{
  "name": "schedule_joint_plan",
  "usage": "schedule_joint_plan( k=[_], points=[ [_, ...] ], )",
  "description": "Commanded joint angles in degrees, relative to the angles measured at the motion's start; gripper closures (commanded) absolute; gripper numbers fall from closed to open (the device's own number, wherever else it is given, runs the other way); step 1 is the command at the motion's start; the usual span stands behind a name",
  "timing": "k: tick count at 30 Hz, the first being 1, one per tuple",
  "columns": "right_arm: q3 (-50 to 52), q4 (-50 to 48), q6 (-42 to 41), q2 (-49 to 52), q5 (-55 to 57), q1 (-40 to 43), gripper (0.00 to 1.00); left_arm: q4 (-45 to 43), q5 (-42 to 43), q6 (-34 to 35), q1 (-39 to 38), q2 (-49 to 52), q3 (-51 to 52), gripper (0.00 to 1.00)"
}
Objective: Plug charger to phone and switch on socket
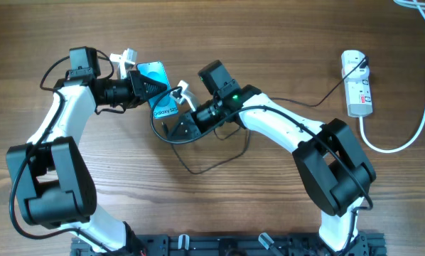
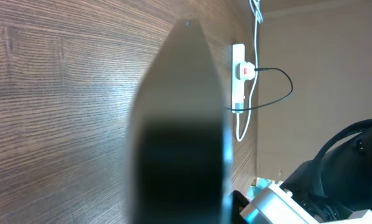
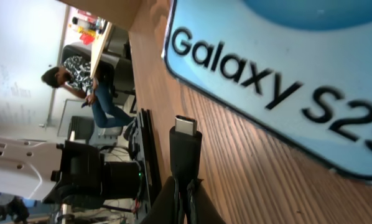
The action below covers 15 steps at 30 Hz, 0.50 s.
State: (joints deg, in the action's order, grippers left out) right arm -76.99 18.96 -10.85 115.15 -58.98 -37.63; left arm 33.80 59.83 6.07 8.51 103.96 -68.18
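The phone (image 1: 160, 94) lies left of the desk's (image 1: 269, 206) middle, its teal screen facing up and its long side running from far left to near right. The left tool (image 1: 146, 84) is closed, and its dark tip reaches across the phone's screen, close to its right edge, pinching it as far as the overhead view shows. In the left wrist view a blurred dark shape fills the centre and hides the grip itself. The right tool (image 3: 181, 198) is closed on the charger (image 3: 186, 140), gripping the black plug just behind its small metal tip. That tip points at the phone's near end and sits just beside it, with a thin strip of bare wood between them, so it is not plugged in. From there the thin black cable loops over the desk and runs right to the socket (image 1: 357, 84), which lies well apart at the far right, a thick white cord (image 1: 420, 107) curving around it.
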Motion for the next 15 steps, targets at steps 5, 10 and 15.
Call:
schedule_joint_plan(
  k=[5,10,15],
  points=[
    [-0.33,-0.83,-2.03,-1.16,4.20,0.11,0.96,0.31,1.16,-1.33,-0.04,-0.87,0.04,0.96],
    [-0.33,-1.18,-2.29,-1.16,5.29,0.24,0.96,0.28,1.14,-1.33,-0.04,-0.87,0.04,0.96],
    [-0.33,-1.36,-2.27,-1.16,5.46,0.44,0.96,0.26,-0.09,-1.36,-0.04,-0.87,0.04,0.96]
  ],
)
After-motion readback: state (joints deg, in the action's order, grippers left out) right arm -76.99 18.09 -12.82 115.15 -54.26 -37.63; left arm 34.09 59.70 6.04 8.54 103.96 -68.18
